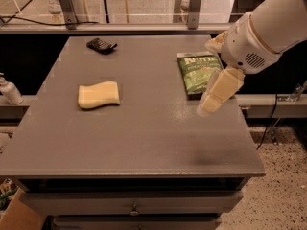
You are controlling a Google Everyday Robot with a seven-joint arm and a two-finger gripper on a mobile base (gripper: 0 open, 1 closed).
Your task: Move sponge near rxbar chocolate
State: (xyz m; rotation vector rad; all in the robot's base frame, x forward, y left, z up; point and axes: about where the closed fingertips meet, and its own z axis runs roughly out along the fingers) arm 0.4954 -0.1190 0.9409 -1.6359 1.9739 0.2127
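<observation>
The pale yellow sponge [99,95] lies flat on the left half of the grey table [144,143]. The rxbar chocolate [101,45], a small black wrapped bar, lies at the far left of the table, beyond the sponge. My gripper [208,78] hangs above the table's right side, over the near edge of the green chip bag [197,72], far to the right of the sponge. Its two yellowish fingers [218,91] stand apart and hold nothing.
The green chip bag lies at the far right of the table. A rail with metal posts [64,6] runs behind the table. A white bottle [8,90] stands off the left edge. Drawers [134,207] sit under the front edge.
</observation>
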